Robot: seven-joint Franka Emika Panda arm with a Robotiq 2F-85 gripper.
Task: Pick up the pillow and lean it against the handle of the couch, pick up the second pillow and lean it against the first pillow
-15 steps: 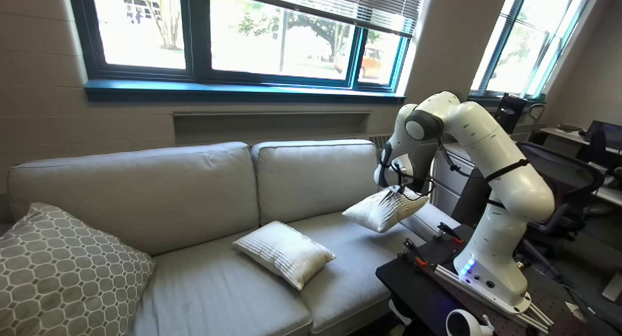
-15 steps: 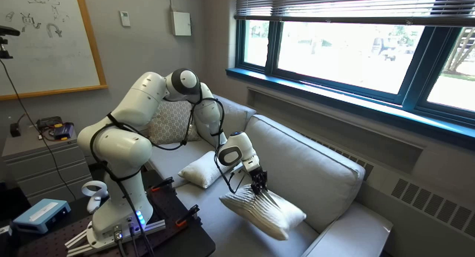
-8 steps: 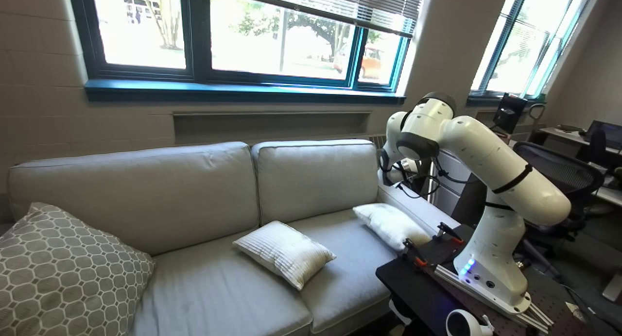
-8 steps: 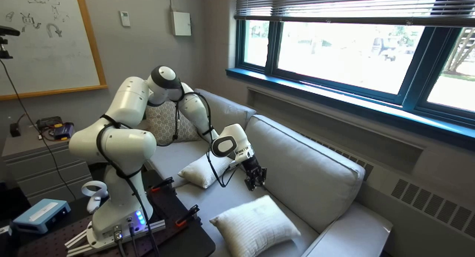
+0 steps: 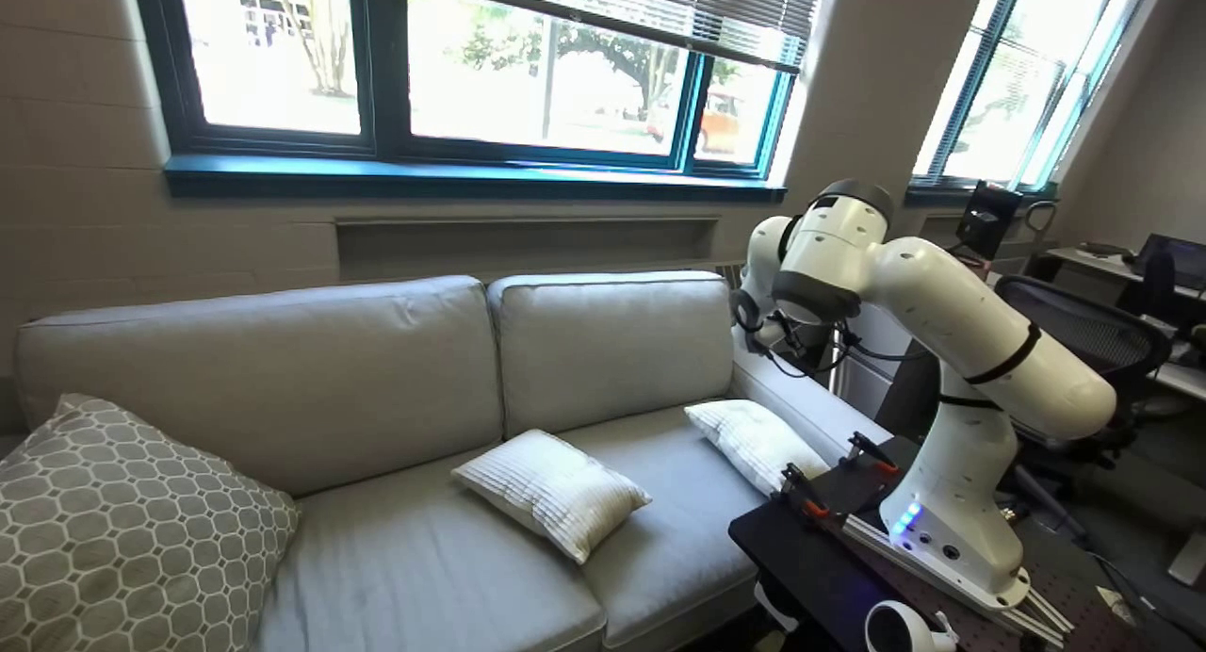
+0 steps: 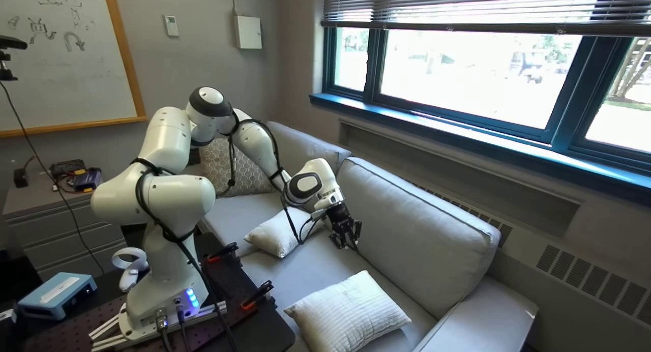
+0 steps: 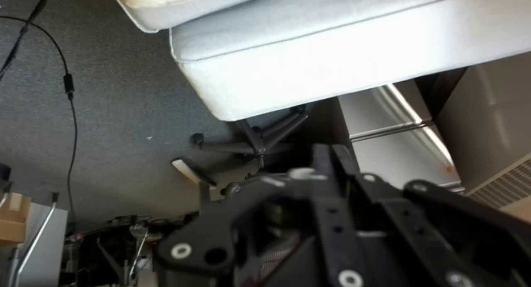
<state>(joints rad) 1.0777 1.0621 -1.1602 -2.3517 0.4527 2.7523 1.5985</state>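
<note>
Here, pillow edges apart, open seat between

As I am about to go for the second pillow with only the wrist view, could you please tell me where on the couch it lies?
Observer: In an exterior view, the second pillow lies partly on each of the two seat cushions.
Operator: Thank you; and is the other one standing on edge?
Observer: No, the first pillow lies broad face up beside the armrest; whether they touch, I cannot tell.
Operator: Would you kindly say whether I am clear of both?
Observer: Yes, in an exterior view the gripper hangs in the air, apart from both pillows.
</note>
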